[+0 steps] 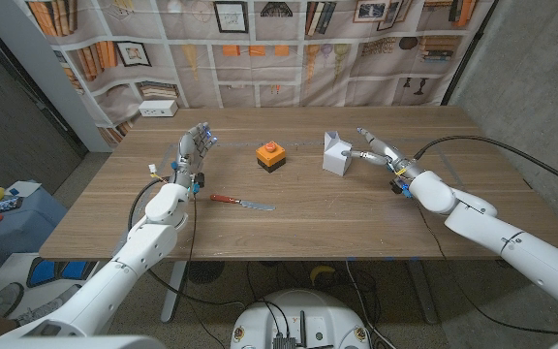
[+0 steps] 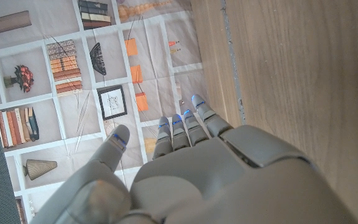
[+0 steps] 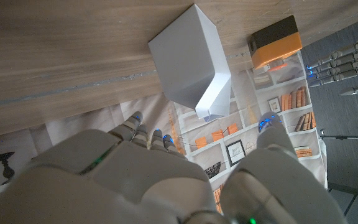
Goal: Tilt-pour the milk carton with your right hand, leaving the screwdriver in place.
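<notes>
Carton [image 1: 334, 153], one, white, stands upright on the tabletop [image 1: 356, 213], gabled top up, untouched. One screwdriver [image 1: 241, 202] lies nearer, long axis across the tabletop, red handle toward the left hand [image 1: 194, 152], which is open. The right hand [image 1: 374, 148] is open just beside the carton, fingers toward it. One orange-topped box [image 1: 271, 156] sits between the hands.

Head view: the right hand [image 1: 374, 147] reaches to just beside the carton [image 1: 335, 153]; contact between fingers and carton is too small to tell. The screwdriver [image 1: 241, 202] tip is too fine to resolve. Right wrist view: the hand's palm side is hidden behind its own back. Left wrist view: the left hand [image 2: 191, 180] is cut off by the lower edge.
</notes>
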Robot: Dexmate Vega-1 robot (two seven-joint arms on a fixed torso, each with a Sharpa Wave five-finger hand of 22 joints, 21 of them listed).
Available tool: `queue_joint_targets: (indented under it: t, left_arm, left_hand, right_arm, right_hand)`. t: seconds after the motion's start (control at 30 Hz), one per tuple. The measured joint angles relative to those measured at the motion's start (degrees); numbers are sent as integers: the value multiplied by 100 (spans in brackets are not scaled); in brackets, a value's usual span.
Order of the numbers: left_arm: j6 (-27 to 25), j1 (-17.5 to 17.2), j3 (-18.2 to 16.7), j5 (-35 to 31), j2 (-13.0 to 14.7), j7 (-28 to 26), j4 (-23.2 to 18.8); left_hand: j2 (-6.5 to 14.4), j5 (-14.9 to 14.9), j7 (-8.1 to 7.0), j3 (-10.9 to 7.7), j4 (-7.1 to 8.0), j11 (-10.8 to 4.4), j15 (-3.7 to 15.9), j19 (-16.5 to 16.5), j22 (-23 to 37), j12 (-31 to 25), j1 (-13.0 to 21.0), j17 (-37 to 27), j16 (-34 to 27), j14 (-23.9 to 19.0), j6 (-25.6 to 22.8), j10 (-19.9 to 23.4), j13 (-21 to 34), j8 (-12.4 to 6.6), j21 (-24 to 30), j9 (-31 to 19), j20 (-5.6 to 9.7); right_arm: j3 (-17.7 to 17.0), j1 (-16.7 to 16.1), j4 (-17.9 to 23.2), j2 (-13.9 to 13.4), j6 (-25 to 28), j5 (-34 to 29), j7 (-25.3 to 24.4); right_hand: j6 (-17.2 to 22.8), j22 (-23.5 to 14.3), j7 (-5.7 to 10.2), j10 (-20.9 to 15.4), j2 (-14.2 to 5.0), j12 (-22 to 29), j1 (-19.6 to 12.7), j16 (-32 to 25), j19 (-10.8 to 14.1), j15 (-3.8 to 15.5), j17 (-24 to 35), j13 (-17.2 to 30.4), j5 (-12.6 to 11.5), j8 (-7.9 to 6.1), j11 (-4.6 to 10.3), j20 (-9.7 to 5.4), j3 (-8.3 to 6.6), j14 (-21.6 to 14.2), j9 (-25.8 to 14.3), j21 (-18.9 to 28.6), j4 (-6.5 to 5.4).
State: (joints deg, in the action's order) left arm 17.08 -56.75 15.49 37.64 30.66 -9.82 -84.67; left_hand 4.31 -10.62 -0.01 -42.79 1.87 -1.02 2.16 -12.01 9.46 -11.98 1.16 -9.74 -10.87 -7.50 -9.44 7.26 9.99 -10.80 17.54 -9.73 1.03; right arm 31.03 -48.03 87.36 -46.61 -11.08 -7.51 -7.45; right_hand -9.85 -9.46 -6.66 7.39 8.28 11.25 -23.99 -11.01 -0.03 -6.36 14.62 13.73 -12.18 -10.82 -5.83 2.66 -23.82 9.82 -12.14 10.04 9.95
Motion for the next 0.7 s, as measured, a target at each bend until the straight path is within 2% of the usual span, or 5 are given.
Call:
queue_joint_targets:
  t: [0.5,0.6,0.7]
  left_arm:
    - [-22,-68,-2,0,14,-17,-80]
    - [-22,-81,-2,7,13,-3,-82]
    - [-22,-92,0,16,8,9,-82]
  left_hand:
    - [0,0,0,0,0,31,-11,-26,0,0,0,0,0,-50,1,31,0,0,-39,0,-15]
    - [0,0,0,0,0,31,-11,-41,0,0,0,1,0,-50,1,31,0,0,-39,0,0]
    - [0,0,0,0,0,31,-11,-41,0,0,0,1,0,-50,1,31,0,0,-61,0,0]
  right_arm:
    - [276,227,-367,201,5,-220,37]
    - [321,266,-438,243,-41,-286,16]
    - [372,307,-513,290,-59,-328,-12]
  right_hand:
    - [0,0,1,30,-46,65,-46,-46,2,0,1,26,0,-26,-31,2,0,0,1,35,0]
    - [0,0,0,28,-46,66,-46,-46,46,-7,1,26,36,-26,-29,39,0,-8,-4,57,0]
    - [0,0,0,-15,-47,110,-46,-91,86,-31,1,45,38,-66,9,0,0,-32,-27,62,0]
